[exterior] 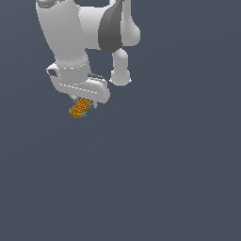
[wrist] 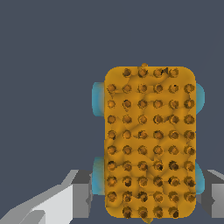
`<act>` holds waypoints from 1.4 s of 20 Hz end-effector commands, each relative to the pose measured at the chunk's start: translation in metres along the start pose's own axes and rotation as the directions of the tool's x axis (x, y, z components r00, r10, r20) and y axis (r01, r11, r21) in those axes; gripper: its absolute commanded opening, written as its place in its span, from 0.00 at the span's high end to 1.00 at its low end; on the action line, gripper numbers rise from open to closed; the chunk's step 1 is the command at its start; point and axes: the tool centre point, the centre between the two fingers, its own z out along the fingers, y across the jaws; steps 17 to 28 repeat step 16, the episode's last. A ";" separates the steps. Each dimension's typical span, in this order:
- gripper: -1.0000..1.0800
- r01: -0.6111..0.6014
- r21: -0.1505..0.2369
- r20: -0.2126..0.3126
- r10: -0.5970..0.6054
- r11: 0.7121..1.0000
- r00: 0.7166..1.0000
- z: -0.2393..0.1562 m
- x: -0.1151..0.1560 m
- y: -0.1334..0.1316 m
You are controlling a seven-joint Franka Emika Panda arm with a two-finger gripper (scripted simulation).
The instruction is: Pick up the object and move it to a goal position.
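The object is a small oblong orange-brown block with a studded grid texture and thin teal edges. In the exterior view it sticks out from under the white gripper, toward the exterior view's left. In the wrist view the block fills the middle of the picture, lying lengthwise between the two fingers. The gripper has its grey fingers pressed against the teal edges on both long sides, so it is shut on the block. The fingertips are just visible under the hand in the exterior view.
The white arm reaches down from the upper part of the exterior view. Everything around it is a plain dark blue-grey background with no other objects, edges or marker in view.
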 end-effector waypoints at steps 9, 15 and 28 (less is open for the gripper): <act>1.00 0.001 -0.001 0.001 -0.001 1.000 1.000 -0.051 0.003 0.010; 1.00 0.001 -0.001 0.000 -0.001 1.000 1.000 -0.052 0.004 0.010; 1.00 0.001 -0.001 0.000 -0.001 1.000 1.000 -0.052 0.004 0.010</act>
